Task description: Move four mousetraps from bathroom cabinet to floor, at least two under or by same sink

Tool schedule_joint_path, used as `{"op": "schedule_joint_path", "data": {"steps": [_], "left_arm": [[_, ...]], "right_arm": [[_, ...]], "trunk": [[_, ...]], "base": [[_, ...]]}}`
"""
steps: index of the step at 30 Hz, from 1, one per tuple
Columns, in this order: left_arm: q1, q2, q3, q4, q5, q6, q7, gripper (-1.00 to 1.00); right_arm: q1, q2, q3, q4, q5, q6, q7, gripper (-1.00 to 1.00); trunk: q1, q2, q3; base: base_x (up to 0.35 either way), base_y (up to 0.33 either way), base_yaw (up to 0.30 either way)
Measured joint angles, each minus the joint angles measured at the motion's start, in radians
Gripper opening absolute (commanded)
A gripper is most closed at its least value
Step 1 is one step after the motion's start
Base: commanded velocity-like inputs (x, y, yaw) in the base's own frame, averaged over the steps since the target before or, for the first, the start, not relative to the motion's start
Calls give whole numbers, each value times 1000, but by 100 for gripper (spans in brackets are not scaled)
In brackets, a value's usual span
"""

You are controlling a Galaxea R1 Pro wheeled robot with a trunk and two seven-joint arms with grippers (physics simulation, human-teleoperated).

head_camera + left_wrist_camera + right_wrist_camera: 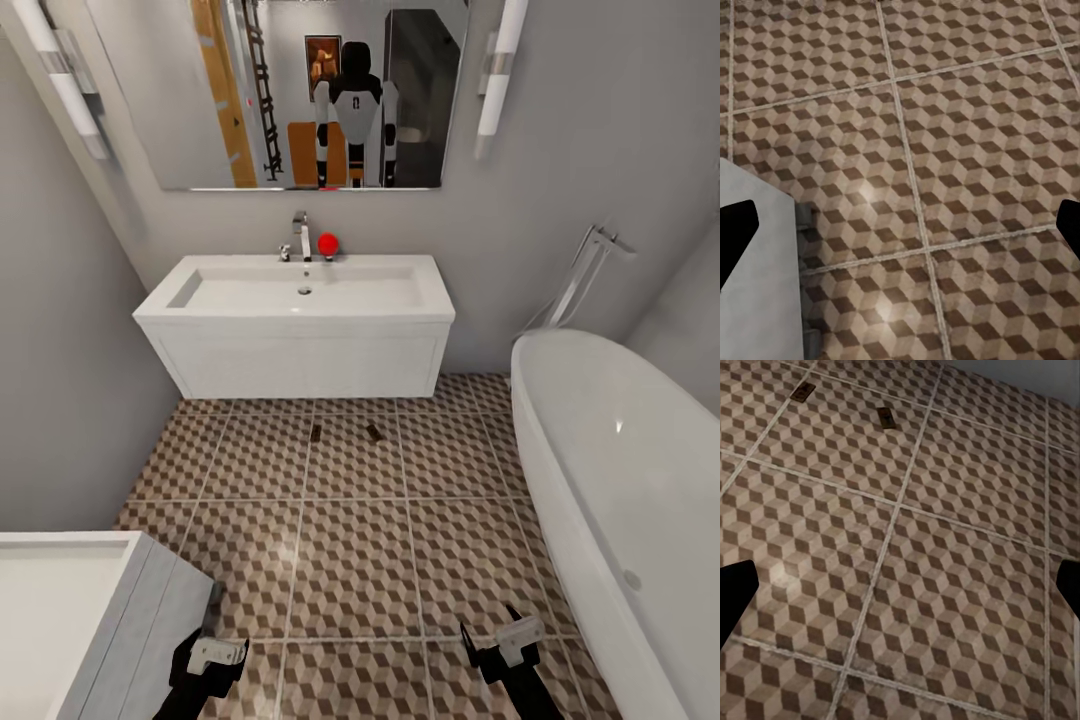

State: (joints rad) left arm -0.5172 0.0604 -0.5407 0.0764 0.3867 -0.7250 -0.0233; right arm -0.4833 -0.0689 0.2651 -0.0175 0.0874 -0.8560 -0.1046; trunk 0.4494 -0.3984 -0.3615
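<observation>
The left gripper (215,655), at the lower left of the head view, has its fingers spread wide and grasps nothing. The right gripper (500,640), lower right, is likewise released and bare. Both hang above the cube-patterned floor (350,560). Two mousetraps (315,433) (375,432) lie flat on the tiles near the frame's middle, a little apart, just before the white vanity under the sink (300,290). The right wrist view shows the same pair (802,391) (886,417). A bathtub (620,470) fills the right side.
</observation>
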Motion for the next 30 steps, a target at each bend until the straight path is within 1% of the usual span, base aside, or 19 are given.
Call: {"op": "schedule_joint_path", "data": {"steps": [22,30], "left_arm": [[0,0,0,0,0,0,1,100],[1,0,0,0,-1,0,0,100]], "right_arm": [[0,0,0,0,0,0,0,100],[0,-4,-1,0,0,0,0,100]], "trunk": [[0,0,35],[0,0,38]], "base": [[0,0,0],[0,0,0]]}}
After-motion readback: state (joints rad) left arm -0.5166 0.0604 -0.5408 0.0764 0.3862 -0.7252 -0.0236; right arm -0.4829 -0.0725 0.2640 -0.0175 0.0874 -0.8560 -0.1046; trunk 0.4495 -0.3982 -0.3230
